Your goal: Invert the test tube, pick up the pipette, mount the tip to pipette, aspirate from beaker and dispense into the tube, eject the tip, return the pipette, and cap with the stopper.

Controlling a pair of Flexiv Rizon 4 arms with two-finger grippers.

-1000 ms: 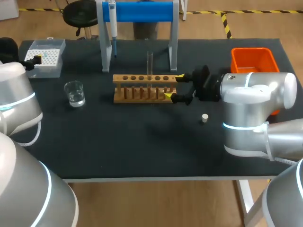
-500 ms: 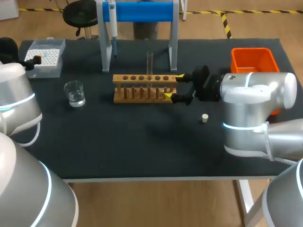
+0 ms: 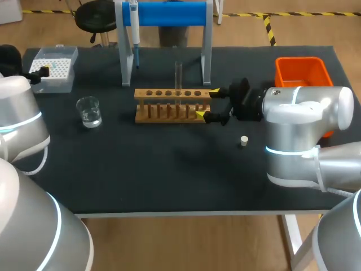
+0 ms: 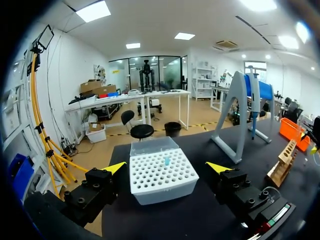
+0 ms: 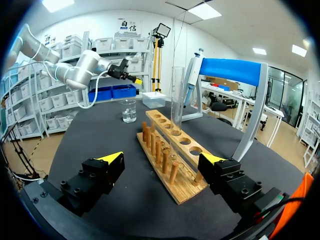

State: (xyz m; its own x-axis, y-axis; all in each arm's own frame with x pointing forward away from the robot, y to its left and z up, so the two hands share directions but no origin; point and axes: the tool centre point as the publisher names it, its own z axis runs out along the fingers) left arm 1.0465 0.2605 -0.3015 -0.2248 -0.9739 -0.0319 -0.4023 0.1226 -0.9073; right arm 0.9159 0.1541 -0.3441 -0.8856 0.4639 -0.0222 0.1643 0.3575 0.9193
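A clear test tube [image 3: 178, 76] [image 5: 177, 102] stands upright in a hole of the wooden rack [image 3: 172, 105] [image 5: 170, 157]. My right gripper [image 3: 207, 104] [image 5: 166, 160] is open at the rack's right end, one finger on each side of that end. The pipette [image 3: 135, 28] [image 4: 255, 107] [image 5: 191, 75] hangs on the blue stand [image 3: 166, 34]. A glass beaker [image 3: 89, 111] [image 5: 128, 110] sits left of the rack. The white tip box [image 3: 53, 68] [image 4: 161, 174] lies at the far left, beyond and below the fingers of my open left gripper [image 3: 40, 73] [image 4: 166, 167]. A small white stopper [image 3: 243, 140] lies right of the rack.
An orange bin [image 3: 302, 72] stands at the back right, behind my right arm [image 3: 304, 130]. The black table's [image 3: 169, 175] front half is bare.
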